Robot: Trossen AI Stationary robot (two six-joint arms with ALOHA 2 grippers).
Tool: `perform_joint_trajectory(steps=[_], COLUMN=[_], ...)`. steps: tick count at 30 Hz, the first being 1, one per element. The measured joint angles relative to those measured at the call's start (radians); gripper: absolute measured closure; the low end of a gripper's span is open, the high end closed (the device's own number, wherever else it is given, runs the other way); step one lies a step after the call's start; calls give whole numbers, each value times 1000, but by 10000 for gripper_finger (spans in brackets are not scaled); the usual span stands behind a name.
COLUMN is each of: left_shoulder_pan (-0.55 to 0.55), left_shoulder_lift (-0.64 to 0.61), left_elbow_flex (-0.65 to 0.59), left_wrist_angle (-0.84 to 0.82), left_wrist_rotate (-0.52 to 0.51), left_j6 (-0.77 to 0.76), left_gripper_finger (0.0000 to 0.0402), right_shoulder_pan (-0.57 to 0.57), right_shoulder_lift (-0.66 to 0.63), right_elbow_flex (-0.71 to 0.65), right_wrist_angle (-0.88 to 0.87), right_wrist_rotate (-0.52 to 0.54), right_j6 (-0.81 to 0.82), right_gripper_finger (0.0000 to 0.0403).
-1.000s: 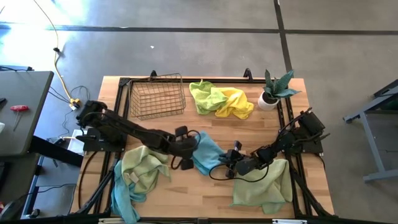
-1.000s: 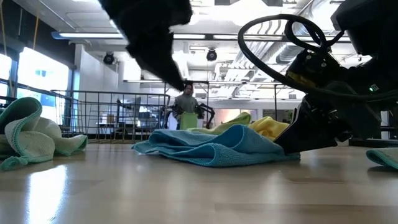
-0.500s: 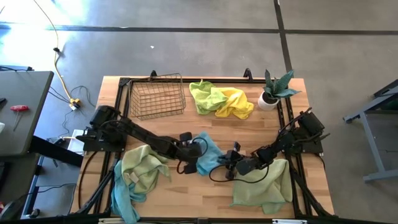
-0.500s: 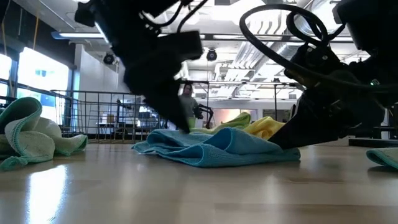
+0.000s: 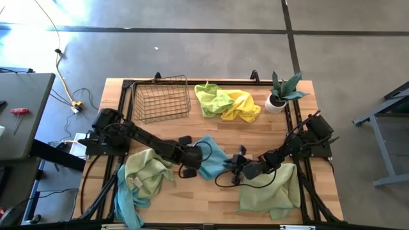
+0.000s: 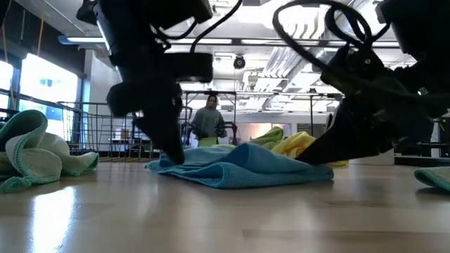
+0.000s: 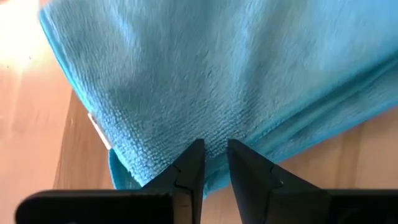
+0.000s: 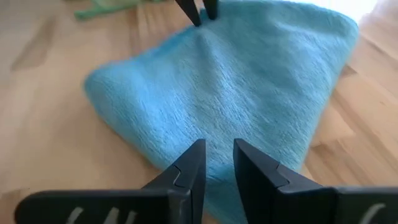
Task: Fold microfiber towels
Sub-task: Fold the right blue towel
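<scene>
left tool (image 7: 214, 149): narrow gap, pinching blue towel (image 5: 211, 156) | right tool (image 8: 217, 152): same

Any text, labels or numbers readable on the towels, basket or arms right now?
None readable in any view.
Blue towel: a small white tag at its edge, too small to read.
Basket, plant pot: no markings visible.

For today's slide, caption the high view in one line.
Both grippers, left and right, pinch opposite edges of the blue towel mid-table.
</scene>
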Motion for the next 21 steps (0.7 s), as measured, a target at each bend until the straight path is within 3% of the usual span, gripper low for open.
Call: perform_joint_trajectory(steps=[6,16,21], left_shoulder_pan=[-15,-82,-108], left_shoulder_lift=[-35,22,31], left_elbow_flex=[56,73,74], left_wrist_angle=[0,268,378], left_wrist_rotate=[17,35,-6], left_j6=[24,132,158], left_gripper_finger=[339,336,303], right_shoulder_pan=[0,0,1], right_shoulder_lift=[-2,-58,-163], right_elbow_flex=[1,2,2], right_wrist_angle=[57,27,-98], right_wrist_rotate=[-79,-159,-226], right_j6=[-45,-148,-157], right_gripper_finger=[330,330,330])
